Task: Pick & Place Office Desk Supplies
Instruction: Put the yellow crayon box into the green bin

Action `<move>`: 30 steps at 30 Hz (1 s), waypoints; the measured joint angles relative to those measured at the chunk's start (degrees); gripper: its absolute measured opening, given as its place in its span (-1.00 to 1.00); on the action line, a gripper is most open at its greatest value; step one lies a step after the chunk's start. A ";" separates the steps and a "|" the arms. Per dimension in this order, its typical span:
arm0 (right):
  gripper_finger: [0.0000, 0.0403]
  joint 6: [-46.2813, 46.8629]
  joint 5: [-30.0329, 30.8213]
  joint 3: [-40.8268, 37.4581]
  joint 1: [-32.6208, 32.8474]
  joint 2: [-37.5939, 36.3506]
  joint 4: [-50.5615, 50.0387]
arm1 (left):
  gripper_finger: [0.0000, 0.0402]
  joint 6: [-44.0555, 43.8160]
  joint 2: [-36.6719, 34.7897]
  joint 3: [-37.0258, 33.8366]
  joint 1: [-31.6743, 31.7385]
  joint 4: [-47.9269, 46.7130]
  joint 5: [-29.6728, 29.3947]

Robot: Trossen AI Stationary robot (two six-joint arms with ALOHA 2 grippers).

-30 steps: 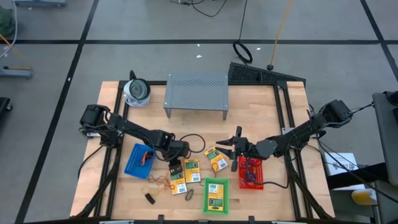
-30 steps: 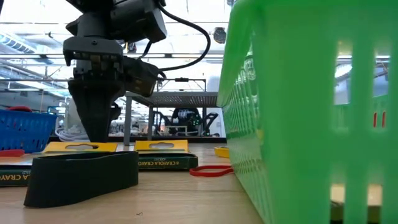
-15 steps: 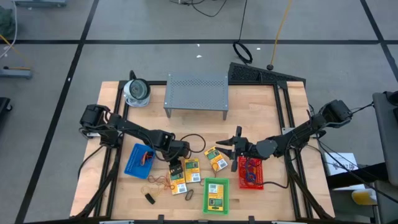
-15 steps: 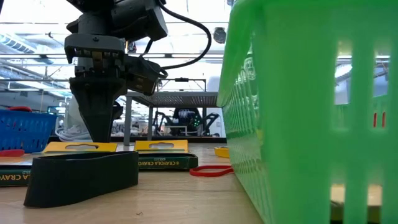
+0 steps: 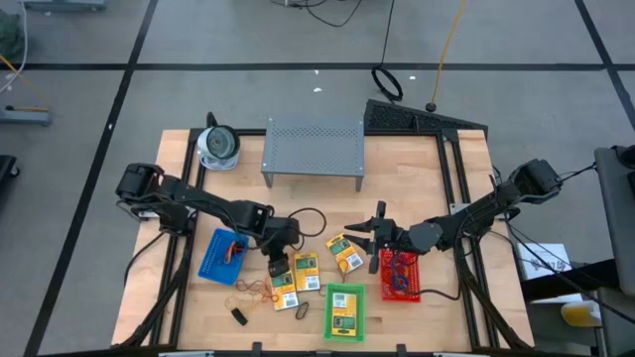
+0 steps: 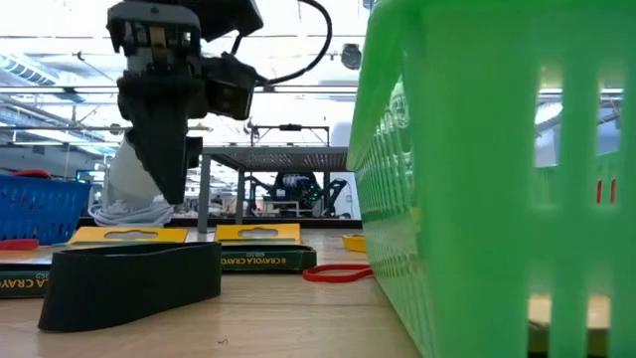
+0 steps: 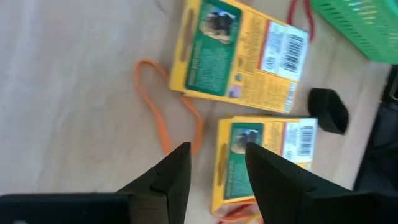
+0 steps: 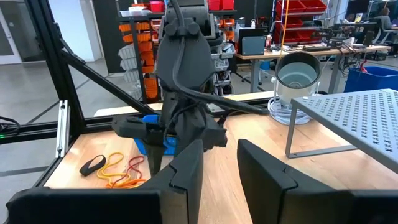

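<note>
Two yellow crayon boxes lie flat and side by side on the wooden tabletop, directly under the left hand (image 5: 277, 266). In the left wrist view, the nearer crayon box (image 7: 261, 158) sits just below the hand's fingers (image 7: 169, 177), and the farther crayon box (image 7: 239, 57) lies just beyond it. An orange rubber band (image 7: 168, 115) curls on the wood beside both boxes. A small black band (image 7: 328, 110) rests near the boxes on the other side, close to the green basket (image 7: 364, 25).

The left hand hangs above the boxes with its fingers parted by a narrow gap, holding nothing and touching nothing. In the low view it sits clear of the box tops, pointing down.

A third crayon box (image 5: 345, 254) lies tilted just in front of the right hand (image 5: 374, 238). The right hand waits high over the tabletop beside the red basket (image 5: 400, 277), fingers slightly apart and empty.

To the left of the left hand, a blue basket (image 5: 220, 256) holds something red. More rubber bands (image 5: 250, 289) and another black band (image 5: 239, 315) lie on the wood near the front edge. The green basket holds a further crayon box (image 5: 343, 312). Well beyond both hands stands a grey metal shelf (image 5: 313, 149), with a round white object (image 5: 218, 145) next to it.
</note>
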 joint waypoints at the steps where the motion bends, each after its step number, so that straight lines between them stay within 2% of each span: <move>1: -0.56 -0.04 -0.01 0.00 -0.01 0.00 0.07 | -0.21 -0.02 -0.04 0.00 -0.17 -0.09 0.61; 6: -0.56 -0.07 -0.01 0.00 -0.01 0.00 0.07 | -0.21 -0.25 -0.02 0.00 -1.86 -0.59 2.97; 20: -0.56 0.06 -0.01 0.00 0.00 0.00 0.11 | -0.21 -1.66 0.46 -0.42 -3.16 -2.40 2.02; 30: -0.56 0.06 -0.01 0.00 0.01 0.00 0.07 | -0.21 -4.20 0.48 -4.04 -3.16 0.52 2.28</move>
